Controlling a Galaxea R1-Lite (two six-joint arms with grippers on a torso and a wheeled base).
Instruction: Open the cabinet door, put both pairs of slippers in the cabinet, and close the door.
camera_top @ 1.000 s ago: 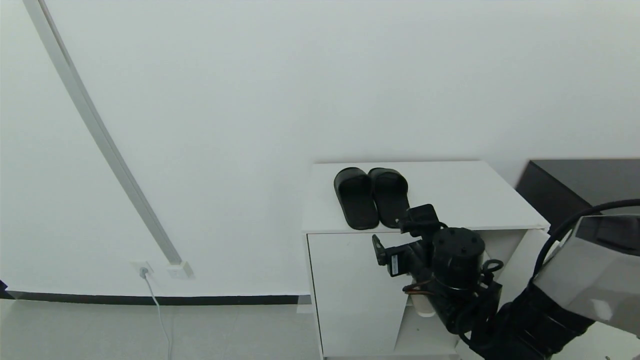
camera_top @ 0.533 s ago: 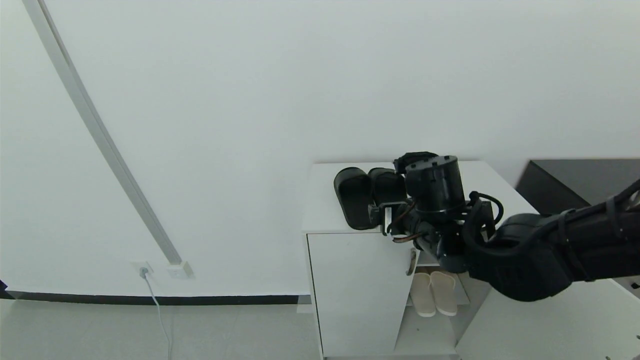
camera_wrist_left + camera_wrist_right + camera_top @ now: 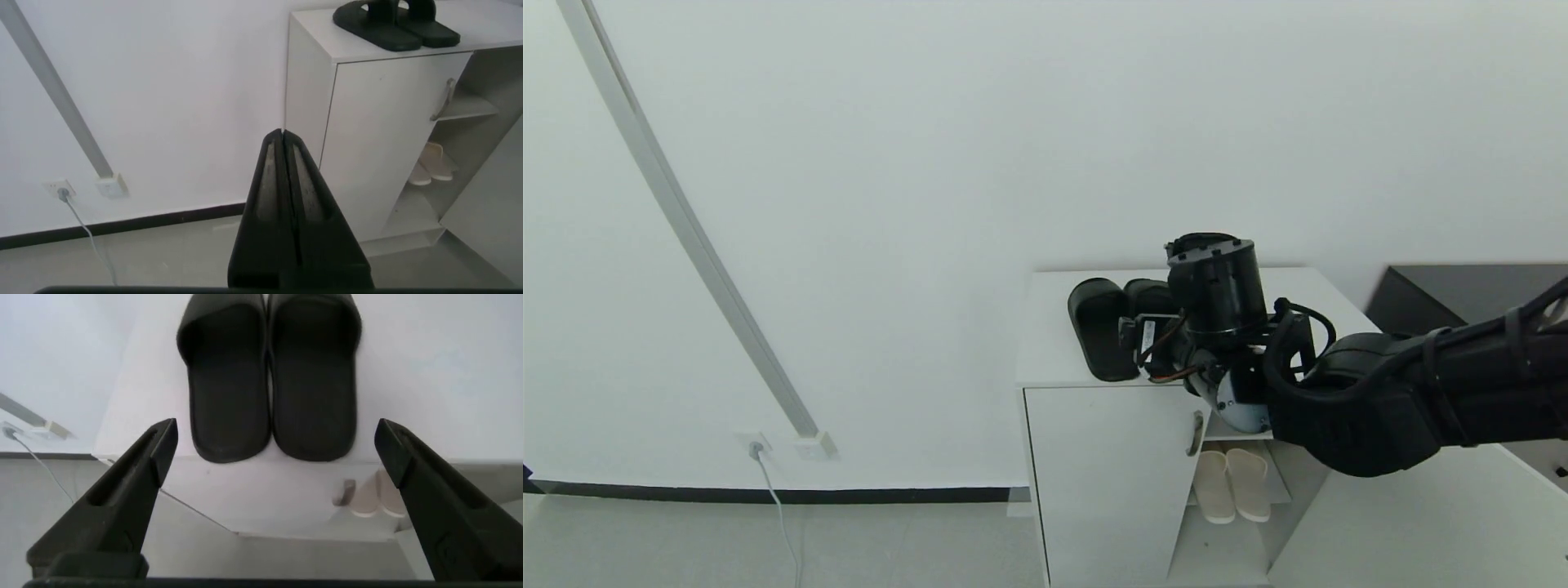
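A pair of black slippers [image 3: 1101, 336] [image 3: 270, 371] [image 3: 396, 14] lies side by side on top of the white cabinet [image 3: 1307, 327]. My right gripper [image 3: 275, 429] hovers open just above their heel ends, one finger [image 3: 122, 498] out to each side, nothing held. In the head view the right wrist [image 3: 1217, 298] covers the right-hand slipper. Inside the cabinet a white pair of slippers [image 3: 1232, 483] [image 3: 433, 163] sits on a shelf. The right door [image 3: 1388, 523] stands swung open; the left door [image 3: 1107, 474] with its handle [image 3: 1196, 433] is closed. My left gripper [image 3: 283, 139] is shut and empty, off to the cabinet's left.
A white wall stands behind the cabinet, with a slanted grey strip [image 3: 678, 220] running down to a socket and cable [image 3: 760, 449]. A dark piece of furniture [image 3: 1470, 298] stands to the right of the cabinet. Grey floor [image 3: 768, 547] lies open to the left.
My right arm has risen from in front of the cabinet's opening to the cabinet top, over the black slippers. The white slippers inside have come into sight.
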